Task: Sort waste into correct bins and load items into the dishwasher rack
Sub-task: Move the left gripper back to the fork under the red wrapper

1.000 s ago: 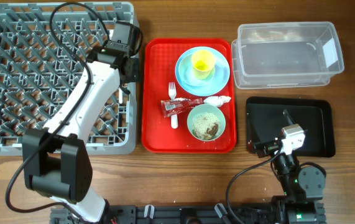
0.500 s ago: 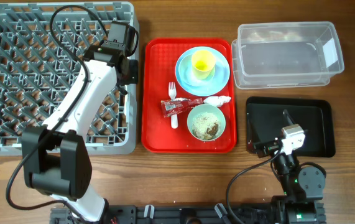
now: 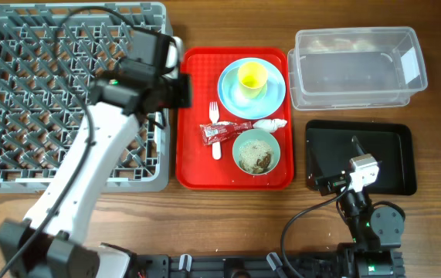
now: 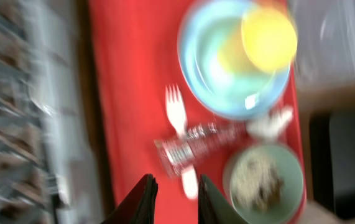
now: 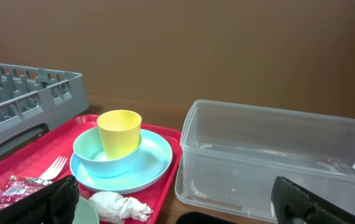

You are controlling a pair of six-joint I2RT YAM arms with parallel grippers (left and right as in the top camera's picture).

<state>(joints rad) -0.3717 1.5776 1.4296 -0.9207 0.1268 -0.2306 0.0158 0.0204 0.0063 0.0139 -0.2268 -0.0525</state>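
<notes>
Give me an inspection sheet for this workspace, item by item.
Surface: wooden table, bare wood around the things.
Job's things: dishwasher rack, no dishes seen in it; on the red tray, yellow cup stands in a bowl on the blue plate, mint-green bowl holds food scraps, red wrapper lies across the fork, napkin between plate and bowl; clear tub and black tray, no waste seen inside.
Clutter: nothing seen.
Grippers: left gripper open, empty, over the red tray's left edge; right gripper wide open, empty, near the black tray.
Cables: black cable loops over the rack.
Surroundings: brown wall behind the table.
</notes>
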